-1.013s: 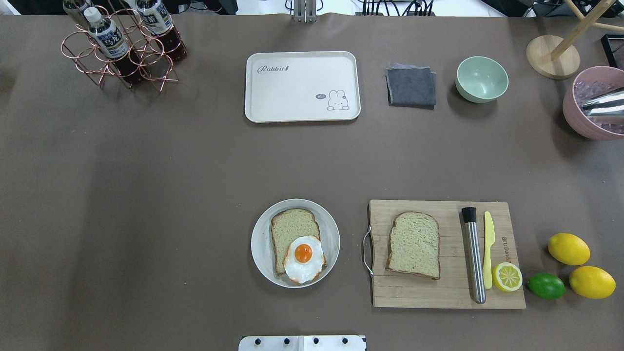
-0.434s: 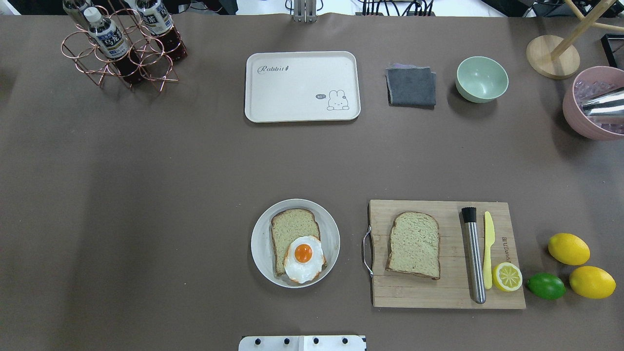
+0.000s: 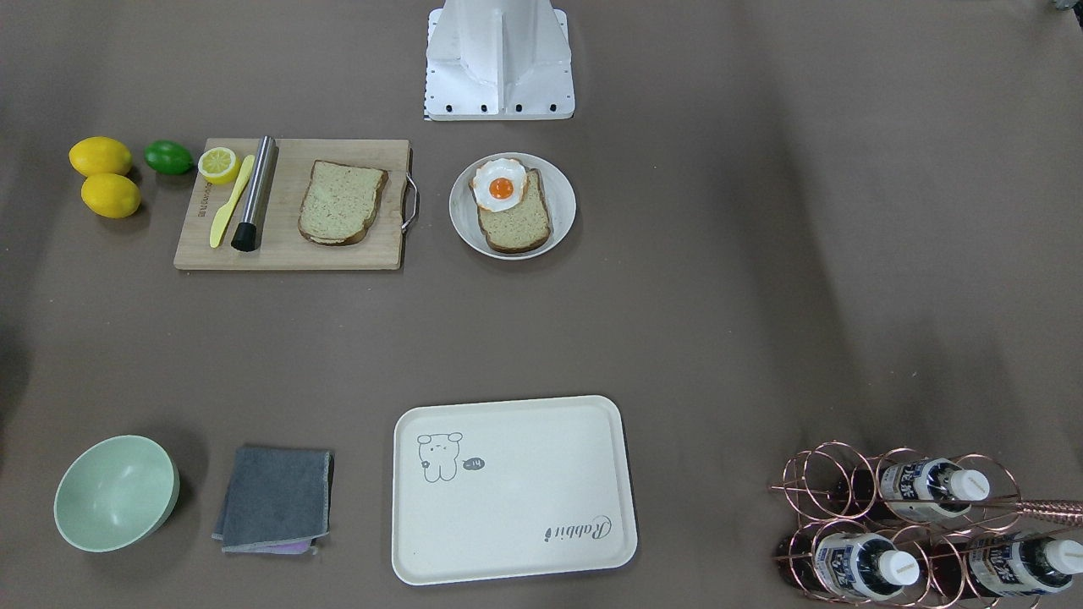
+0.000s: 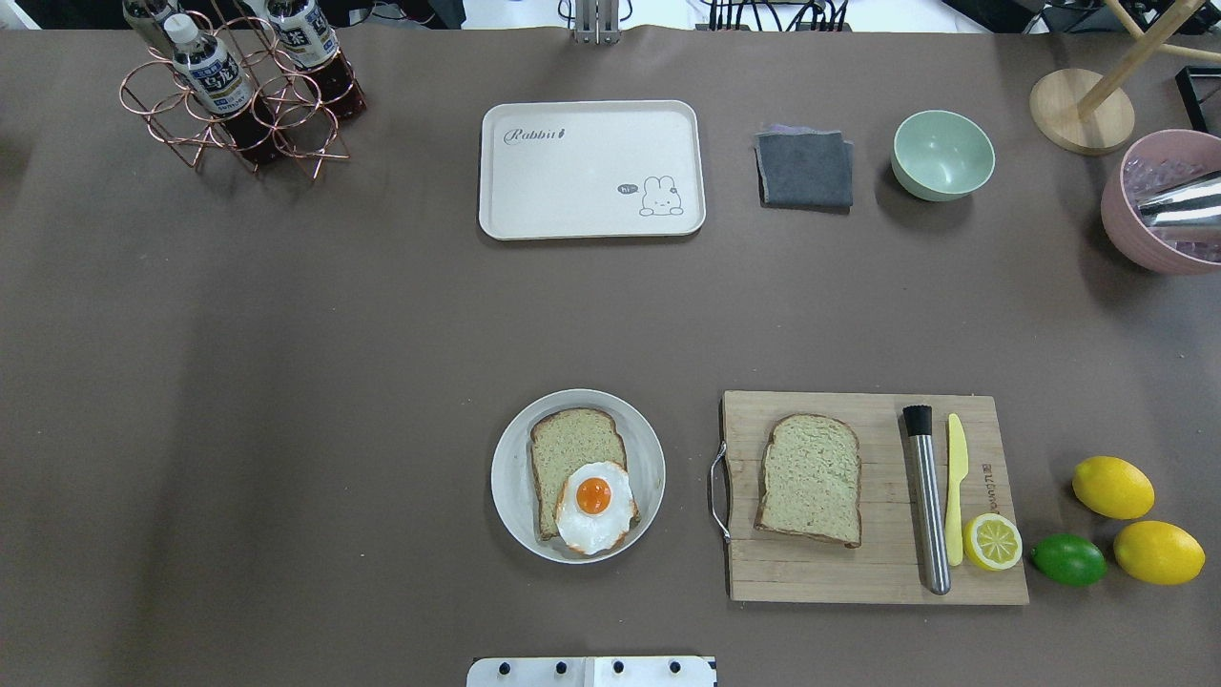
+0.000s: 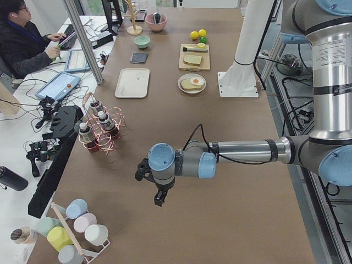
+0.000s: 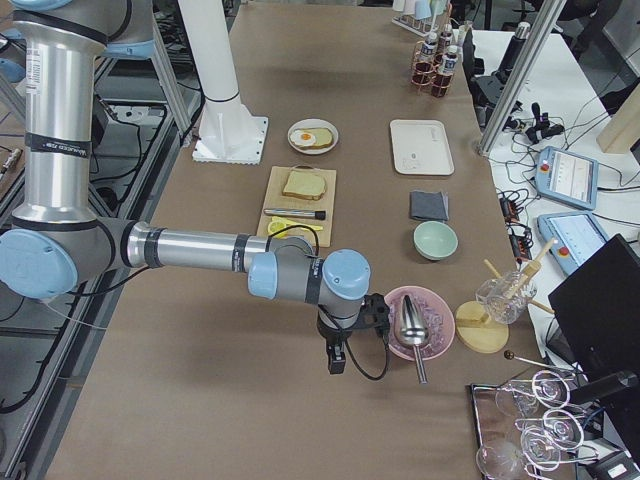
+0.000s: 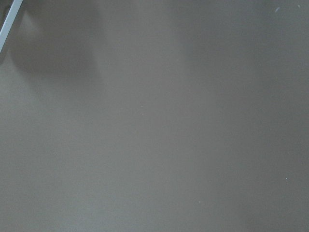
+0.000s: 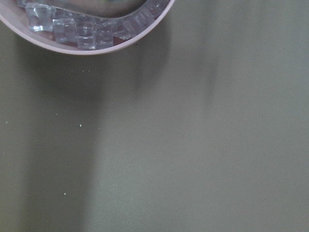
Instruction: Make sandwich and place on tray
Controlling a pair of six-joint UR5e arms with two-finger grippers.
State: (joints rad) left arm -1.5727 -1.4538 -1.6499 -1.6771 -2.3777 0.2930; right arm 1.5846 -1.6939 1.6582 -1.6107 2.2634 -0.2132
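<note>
Tan bread slice (image 4: 570,447), egg (image 4: 595,507) atop — well apart from left end effector (image 5: 158,198)

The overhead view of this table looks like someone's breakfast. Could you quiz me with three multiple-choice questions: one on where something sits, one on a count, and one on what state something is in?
1. The fried egg lies:
A) on the bread slice in the white plate
B) in the green bowl
C) on the grey cloth

2. How many whole lemons lie beside the cutting board?
A) one
B) two
C) four

3. The tray is:
A) holding a finished sandwich
B) holding one bread slice
C) bare

Answers:
1 A: the egg overlaps one end of the slice in the plate.
2 B: two whole yellow ones lie next to a lime.
3 C: nothing rests on it.
</note>
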